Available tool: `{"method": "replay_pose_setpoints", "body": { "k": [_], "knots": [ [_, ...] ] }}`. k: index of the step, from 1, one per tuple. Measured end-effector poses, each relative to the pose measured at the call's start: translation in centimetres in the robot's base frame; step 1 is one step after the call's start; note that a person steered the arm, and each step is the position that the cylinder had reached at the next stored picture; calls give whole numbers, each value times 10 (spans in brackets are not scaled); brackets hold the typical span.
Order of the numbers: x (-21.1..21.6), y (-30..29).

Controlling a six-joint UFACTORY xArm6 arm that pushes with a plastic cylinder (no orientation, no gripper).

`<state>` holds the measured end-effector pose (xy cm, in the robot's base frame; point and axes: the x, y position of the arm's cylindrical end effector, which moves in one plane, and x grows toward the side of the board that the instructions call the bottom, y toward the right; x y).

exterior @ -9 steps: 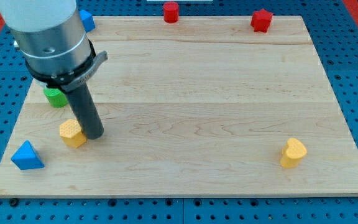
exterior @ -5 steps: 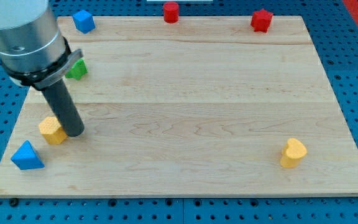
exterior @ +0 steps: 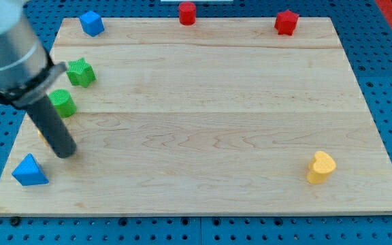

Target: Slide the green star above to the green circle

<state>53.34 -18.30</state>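
Observation:
The green star lies near the board's left edge, just up and right of the green circle; the two are close but apart. My tip is below the green circle, at the view's left, up and right of the blue triangle. A yellow block is almost wholly hidden behind the rod, just left of it.
A blue block sits at the board's top left, a red cylinder at top middle, a red star at top right. A yellow heart lies at the bottom right. The wooden board rests on blue pegboard.
The rod has moved left across the board's lower left, pushing the yellow block left with it. The arm now uncovers the green star and green circle.

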Motion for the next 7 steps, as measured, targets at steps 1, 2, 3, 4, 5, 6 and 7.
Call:
{"method": "replay_pose_setpoints", "body": {
  "k": [1, 2, 3, 4, 5, 6, 7],
  "knots": [
    [-3, 64],
    [-53, 87],
    [-117, 58],
    [-163, 44],
    [-167, 31],
    [-181, 9],
    [-191, -16]
  ]
}}
